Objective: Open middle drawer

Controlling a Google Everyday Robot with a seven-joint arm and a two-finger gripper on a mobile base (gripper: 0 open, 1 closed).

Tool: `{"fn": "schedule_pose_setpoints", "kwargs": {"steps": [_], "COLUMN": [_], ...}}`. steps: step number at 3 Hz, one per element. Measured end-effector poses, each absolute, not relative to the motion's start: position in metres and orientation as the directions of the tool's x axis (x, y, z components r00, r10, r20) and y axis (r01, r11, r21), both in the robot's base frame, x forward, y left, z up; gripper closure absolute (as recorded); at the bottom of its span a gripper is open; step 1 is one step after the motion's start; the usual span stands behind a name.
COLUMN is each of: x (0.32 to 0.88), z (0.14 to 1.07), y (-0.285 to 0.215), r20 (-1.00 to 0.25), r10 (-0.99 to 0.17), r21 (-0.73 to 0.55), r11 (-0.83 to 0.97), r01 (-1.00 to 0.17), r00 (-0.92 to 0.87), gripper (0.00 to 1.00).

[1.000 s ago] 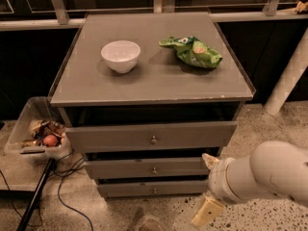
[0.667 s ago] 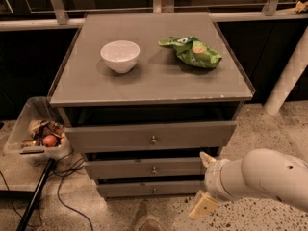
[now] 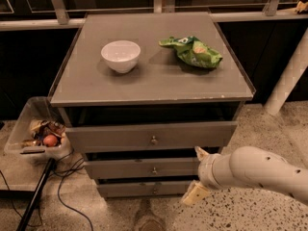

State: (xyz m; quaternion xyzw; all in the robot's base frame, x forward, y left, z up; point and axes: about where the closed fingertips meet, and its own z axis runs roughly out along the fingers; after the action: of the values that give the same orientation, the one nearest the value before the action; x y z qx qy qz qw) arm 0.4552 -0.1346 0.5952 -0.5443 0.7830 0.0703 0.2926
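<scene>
The middle drawer (image 3: 134,169) is a low grey front with a small round knob (image 3: 154,170), in the centre of the three-drawer stack. Its front stands slightly forward of the cabinet, with a dark gap above it. My gripper (image 3: 196,173) is in front of the drawer's right end, to the right of the knob. It is open, with one cream fingertip (image 3: 199,153) up by the drawer's top edge and the other down near the bottom drawer. It holds nothing. My white arm (image 3: 260,172) comes in from the right.
The taller top drawer (image 3: 151,136) and the lowest drawer (image 3: 139,189) frame the middle one. On the cabinet top (image 3: 154,81) sit a white bowl (image 3: 121,56) and a green chip bag (image 3: 192,52). A plastic bin (image 3: 38,134) and cables (image 3: 67,177) lie at the left.
My arm and gripper have moved left and down, closer to the right end of the middle drawer. The drawers have not moved.
</scene>
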Motion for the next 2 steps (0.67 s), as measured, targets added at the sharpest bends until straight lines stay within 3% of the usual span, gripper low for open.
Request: {"fn": "schedule_pose_setpoints", "kwargs": {"steps": [2], "x": [0.455], "z": [0.571], "y": [-0.119], "r20": [-0.592], "r10": [-0.779], "r21": [-0.157], "r11": [0.364], "r01": [-0.918], "r00": [-0.208], "gripper": [0.0]}}
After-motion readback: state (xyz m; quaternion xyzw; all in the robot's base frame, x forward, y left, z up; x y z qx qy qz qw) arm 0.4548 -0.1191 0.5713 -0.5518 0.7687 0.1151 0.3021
